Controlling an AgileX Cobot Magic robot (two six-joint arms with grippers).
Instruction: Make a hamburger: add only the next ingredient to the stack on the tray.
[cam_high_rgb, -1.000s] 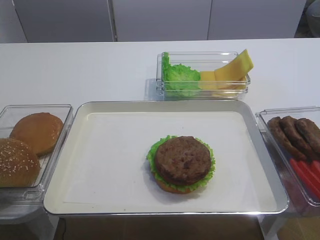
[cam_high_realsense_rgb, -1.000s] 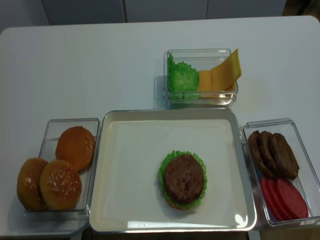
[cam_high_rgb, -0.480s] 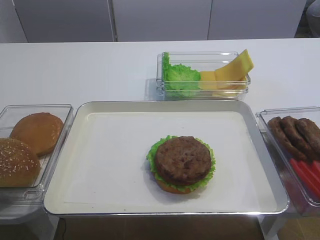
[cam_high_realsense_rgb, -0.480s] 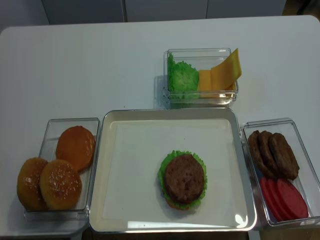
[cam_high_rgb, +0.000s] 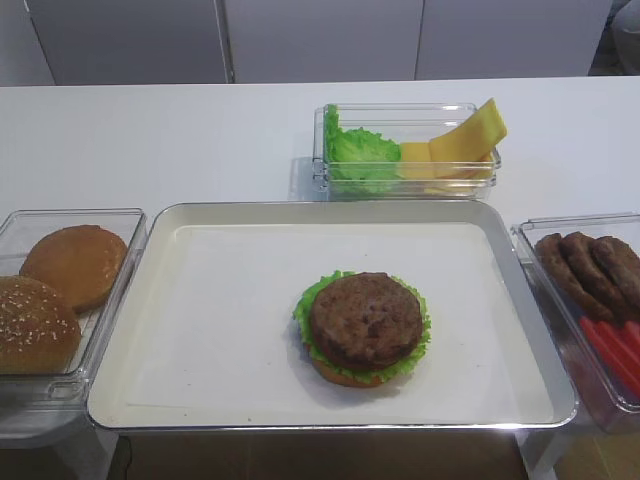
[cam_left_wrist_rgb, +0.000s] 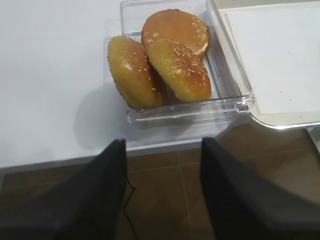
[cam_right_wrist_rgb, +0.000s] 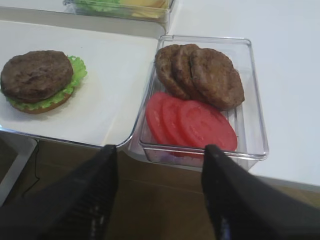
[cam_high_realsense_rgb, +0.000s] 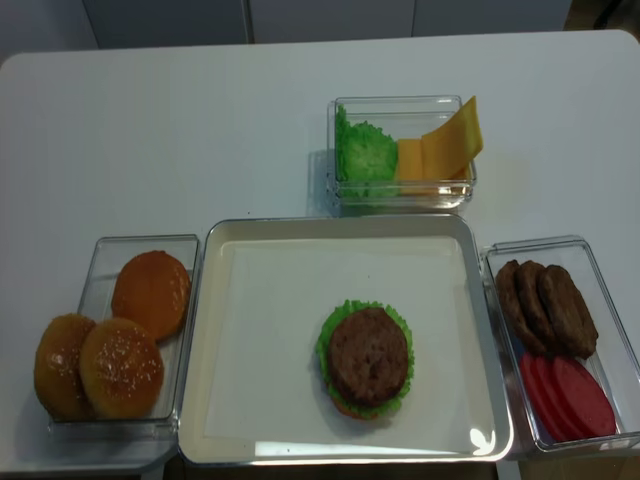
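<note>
A dark brown meat patty (cam_high_rgb: 365, 320) lies on top of the stack (cam_high_realsense_rgb: 369, 358), whose green lettuce frill and tan bun base show around its edge, on the silver tray (cam_high_rgb: 330, 208). The lettuce of the stack is right under it. In the right wrist view the same patty (cam_right_wrist_rgb: 36, 75) sits at upper left. My right gripper (cam_right_wrist_rgb: 160, 150) hangs open and empty past the table's front edge, in front of the box of spare patties (cam_right_wrist_rgb: 200, 75). My left gripper (cam_left_wrist_rgb: 163, 142) is open and empty too, off the table edge by the bun box. Neither gripper shows in the high views.
A clear box (cam_high_realsense_rgb: 610, 330) right of the tray holds three patties and red tomato slices (cam_right_wrist_rgb: 190, 122). On the left, a clear box (cam_left_wrist_rgb: 185, 112) holds brown bun halves (cam_high_realsense_rgb: 150, 292). Behind the tray, a box has lettuce (cam_high_rgb: 358, 155) and yellow cheese slices (cam_high_rgb: 470, 135).
</note>
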